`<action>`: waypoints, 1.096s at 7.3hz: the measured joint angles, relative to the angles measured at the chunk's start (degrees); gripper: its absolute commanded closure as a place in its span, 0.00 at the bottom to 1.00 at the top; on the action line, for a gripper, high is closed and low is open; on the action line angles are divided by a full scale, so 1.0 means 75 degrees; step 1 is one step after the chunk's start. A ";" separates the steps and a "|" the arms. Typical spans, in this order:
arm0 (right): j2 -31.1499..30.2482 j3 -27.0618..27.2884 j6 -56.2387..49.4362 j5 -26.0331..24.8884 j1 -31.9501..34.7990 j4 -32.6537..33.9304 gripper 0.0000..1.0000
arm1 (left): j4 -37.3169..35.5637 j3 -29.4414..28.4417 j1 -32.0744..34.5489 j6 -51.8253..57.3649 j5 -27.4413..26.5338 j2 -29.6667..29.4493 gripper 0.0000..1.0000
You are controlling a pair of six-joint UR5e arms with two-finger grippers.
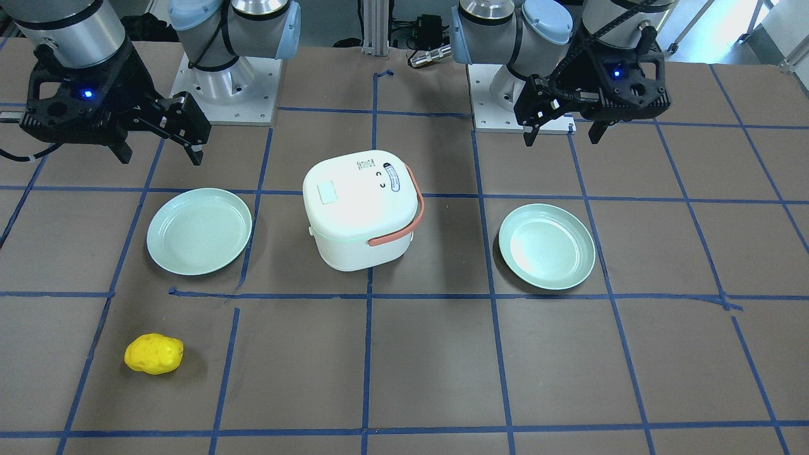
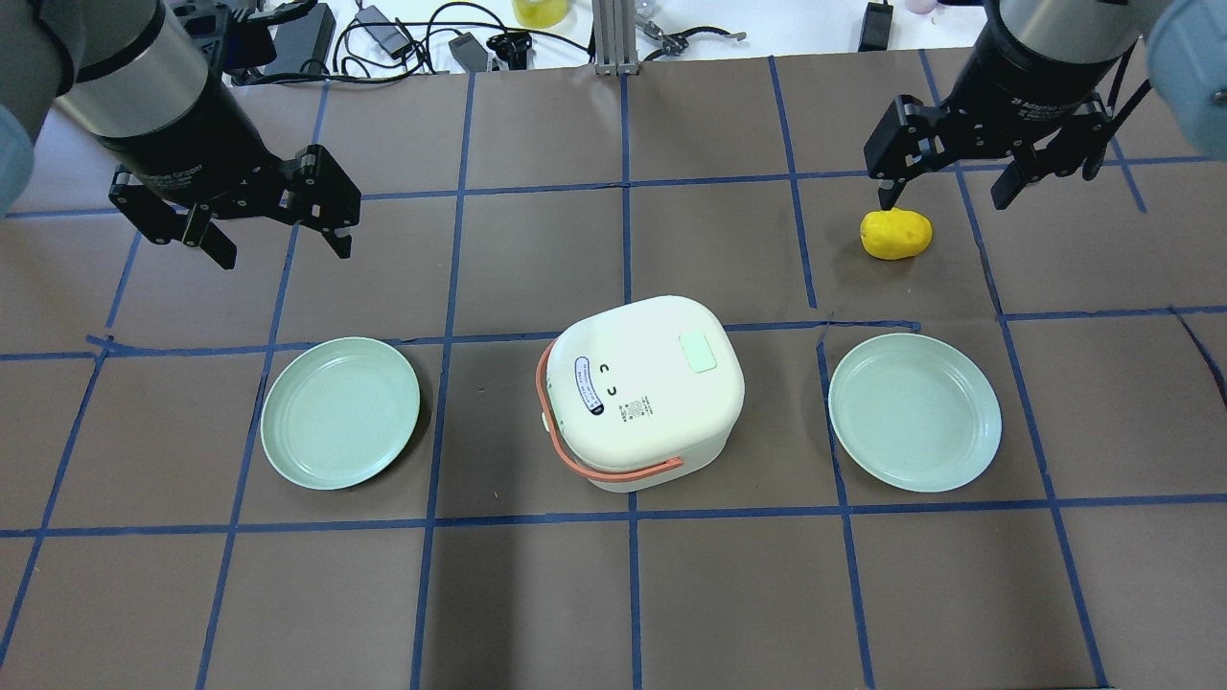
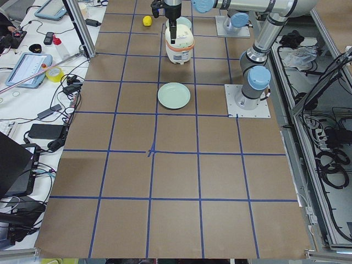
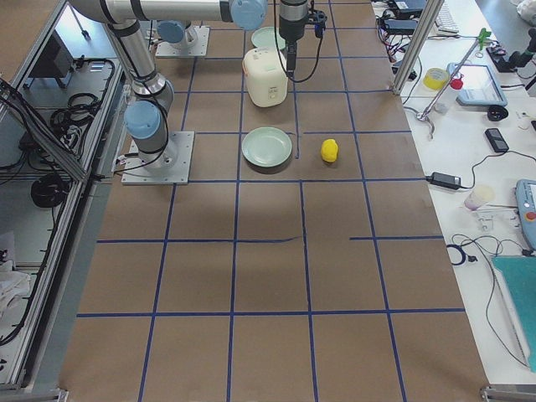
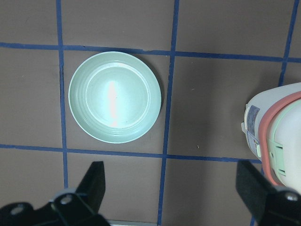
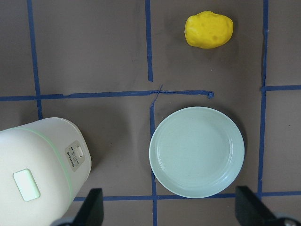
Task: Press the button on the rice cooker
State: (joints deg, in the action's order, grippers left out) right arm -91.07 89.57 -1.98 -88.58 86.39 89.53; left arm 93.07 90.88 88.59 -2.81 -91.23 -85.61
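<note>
White rice cooker sits mid-table, lid shut, between one green plate and a second plate. Left gripper and right gripper hang spread wide, empty, well apart from the cooker.

Overhead: yellow lump lies on the table beyond the right-side plate.

Wrist cams: fingers apart, cooker at frame edge.

You can see the rice cooker standing upright in the middle of the bench. It is white with round corners, and its lid is shut. Its orange handle lies folded down around one side. On top of the lid there is a pale green patch. On one side wall you find a small grey panel with a little button.
</note>
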 measured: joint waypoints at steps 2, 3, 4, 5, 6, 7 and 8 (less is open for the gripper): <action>-0.0024 -0.0039 -0.0012 -0.0065 0.0000 -0.0009 0.00 | 0.0000 0.0000 0.0000 0.0000 0.0000 0.0000 0.00; -0.0021 -0.0142 -0.0015 -0.0072 0.0006 -0.0008 0.00 | 0.0000 0.0000 0.0000 0.0000 0.0000 0.0000 0.00; 0.0006 -0.0272 -0.0011 -0.0054 0.0009 -0.0002 0.00 | 0.0000 0.0000 0.0000 0.0000 0.0000 0.0000 0.00; 0.0019 -0.0336 0.0026 -0.0024 0.0019 0.0003 0.00 | 0.0000 0.0000 0.0000 0.0000 0.0000 0.0001 0.00; 0.0004 -0.0360 0.0102 -0.0007 0.0025 -0.0030 0.00 | 0.0000 0.0000 0.0000 0.0000 0.0000 0.0000 0.00; -0.0020 -0.0386 0.0158 0.0000 0.0025 -0.0144 0.00 | 0.0000 0.0000 0.0000 0.0000 0.0000 -0.0001 0.00; -0.0018 -0.0394 0.0181 -0.0006 0.0023 -0.0262 0.00 | 0.0000 0.0000 0.0000 0.0000 0.0000 -0.0003 0.00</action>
State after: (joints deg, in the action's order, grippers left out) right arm -91.20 86.61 -0.62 -88.62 86.56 87.56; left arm 93.08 90.88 88.59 -2.81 -91.23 -85.63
